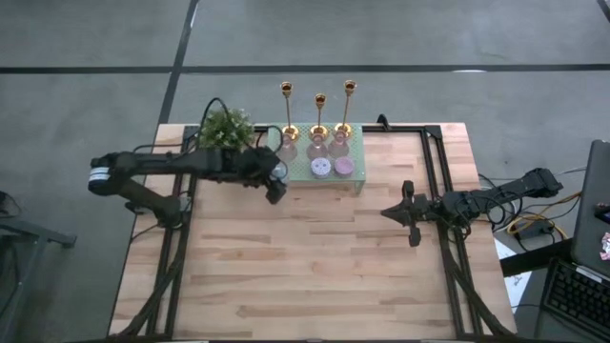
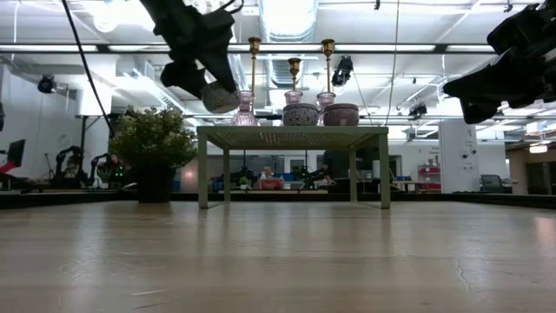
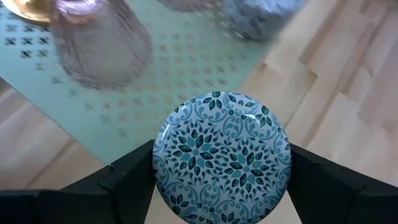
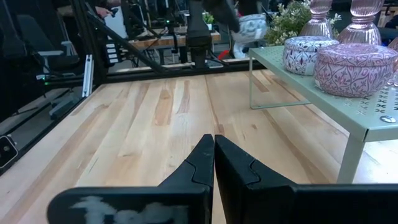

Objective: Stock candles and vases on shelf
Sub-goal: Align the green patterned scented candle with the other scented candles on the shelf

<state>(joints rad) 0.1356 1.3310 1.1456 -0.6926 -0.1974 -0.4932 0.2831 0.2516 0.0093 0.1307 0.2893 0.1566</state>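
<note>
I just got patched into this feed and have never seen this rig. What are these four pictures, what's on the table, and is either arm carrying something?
You are seeing two dark robot arms at a wooden table. One picture looks straight down, one looks level across the tabletop, and one comes from each arm's wrist.

At the far edge stands a pale green shelf. On it are two candles, lavender and pink, with pink glass vases and gold candlesticks behind them. A potted plant sits beside the shelf.

The left gripper is at the shelf's near corner, its jaws holding the blue-patterned candle above the edge. The right gripper waits over bare table, jaws shut and empty.
</note>
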